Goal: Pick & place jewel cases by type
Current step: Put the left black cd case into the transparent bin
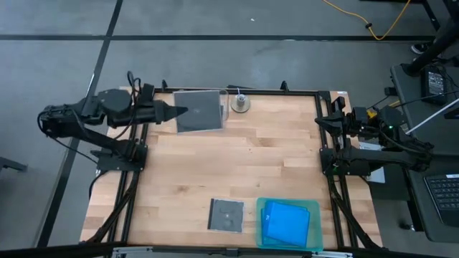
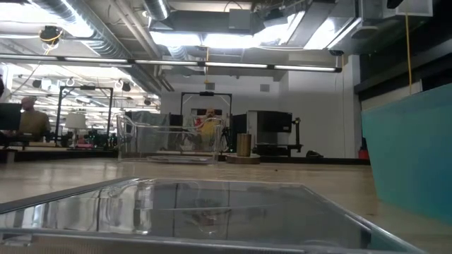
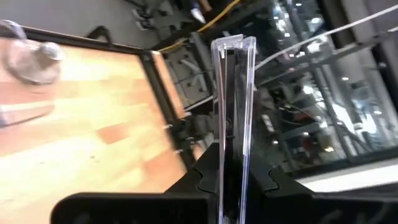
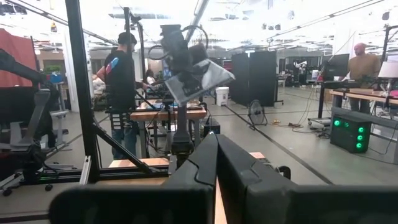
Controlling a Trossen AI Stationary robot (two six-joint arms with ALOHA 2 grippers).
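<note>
left gripper (image 1: 174, 111) at eleven o'clock, clamped edge-on round a grey-black jewel case (image 1: 198, 110): keep it level, lower flat beside the metal cup at twelve o'clock; right gripper (image 1: 320, 120) closed, empty

From overhead I get even, soft light on the pale wooden table (image 1: 237, 172), with faint shadows. Low down, bright ceiling strip lights (image 2: 212, 35) glare, and the clear plastic case lying nearest the lens (image 2: 212, 212) is blurred. My left wrist feed smears toward the edges.
</note>
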